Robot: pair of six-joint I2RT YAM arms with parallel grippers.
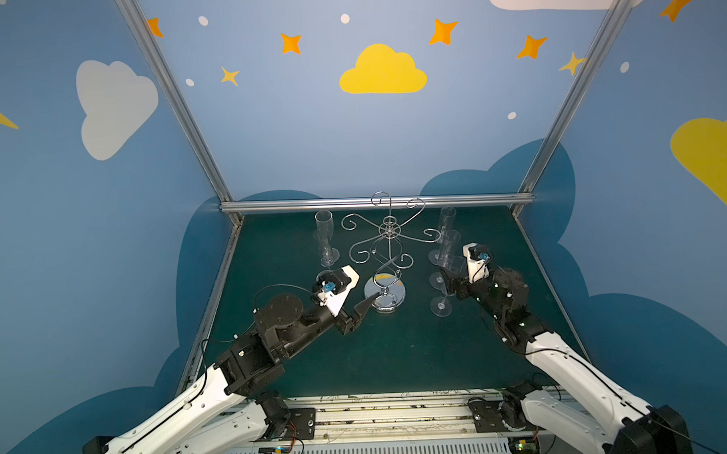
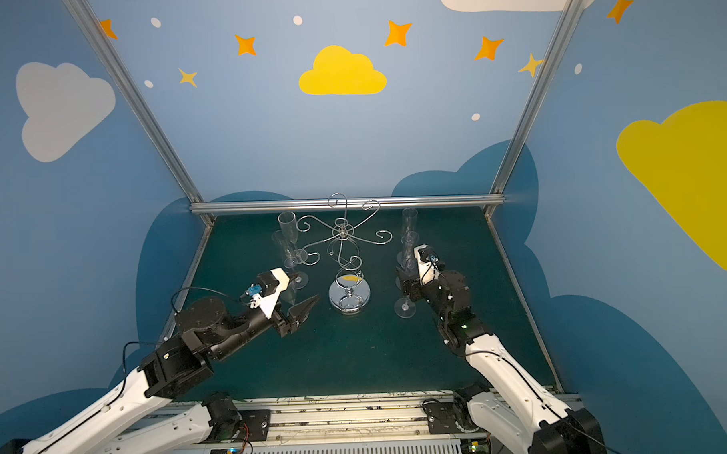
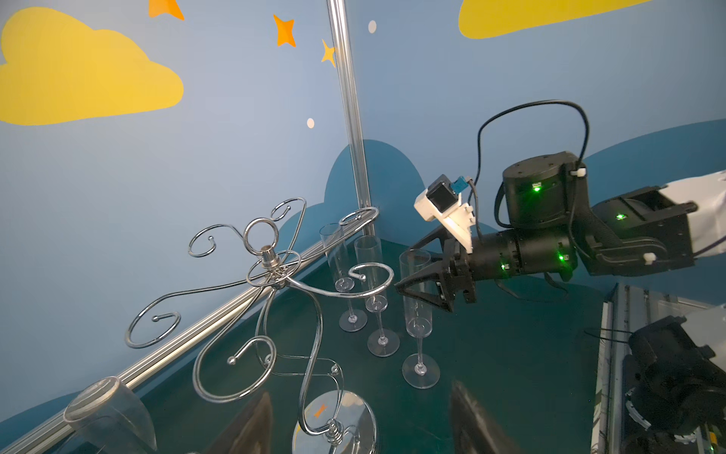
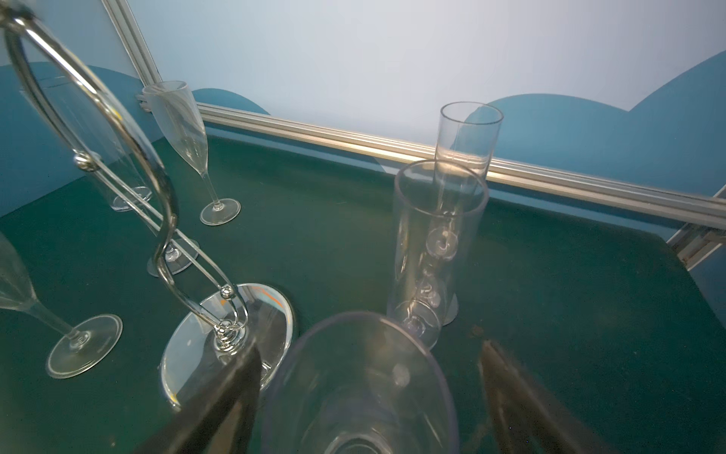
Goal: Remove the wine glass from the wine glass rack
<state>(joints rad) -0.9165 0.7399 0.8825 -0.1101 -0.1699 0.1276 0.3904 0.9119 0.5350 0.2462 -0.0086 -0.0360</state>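
The wine glass stands upright on the green bench, off the wine glass rack and to its right, with two other flutes behind it. The right pincer is spread wide, the glass's bowl between its fingers with a gap on each side. The left pincer, also spread and holding nothing, points at the rack's round base, just beside it.
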